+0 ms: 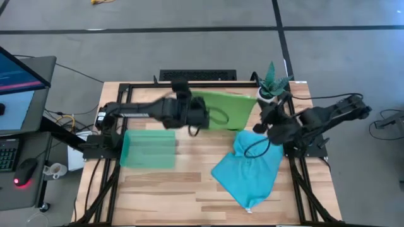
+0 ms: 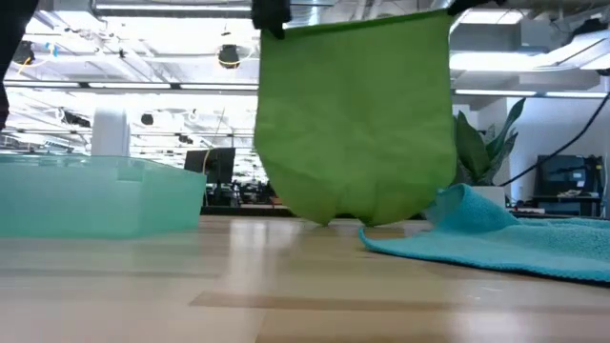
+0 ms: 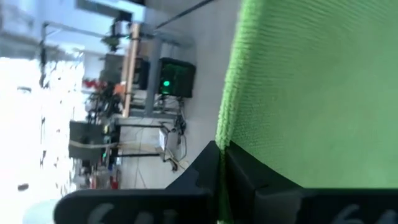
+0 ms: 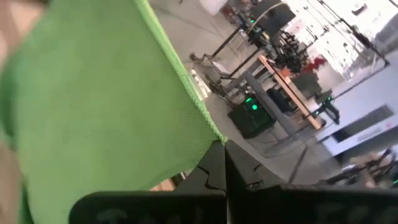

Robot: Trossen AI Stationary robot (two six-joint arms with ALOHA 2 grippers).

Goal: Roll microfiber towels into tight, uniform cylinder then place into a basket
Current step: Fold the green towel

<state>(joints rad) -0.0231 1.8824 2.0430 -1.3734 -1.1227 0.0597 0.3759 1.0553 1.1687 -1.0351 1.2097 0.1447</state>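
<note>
The lime green microfiber towel (image 2: 357,114) hangs spread like a curtain above the table's middle, held by its two top corners. Whether its lower edge (image 2: 343,217) touches the wood, I cannot tell. My left gripper (image 1: 201,117) is shut on one top corner and my right gripper (image 1: 261,124) on the other. The sky blue microfiber towel (image 1: 248,169) lies crumpled on the table at the right, below my right gripper. The teal basket (image 1: 148,149) stands on the table at the left, nothing showing inside it. My left gripper pinches the green towel's top left corner (image 3: 225,138) between its two shut fingers, at the hemmed edge. The cloth hangs down from the hold, clear of the table at that corner. My right gripper pinches the green towel's top right corner (image 4: 214,138) between its two shut fingers, at the hemmed edge. The top edge runs fairly straight across to the other gripper, and the cloth hangs below it.
A potted green plant (image 1: 271,85) stands at the far right corner, close behind my right gripper. A keyboard (image 1: 197,75) lies beyond the far edge. Bare wood (image 1: 183,189) stretches along the near side between the basket and the blue towel.
</note>
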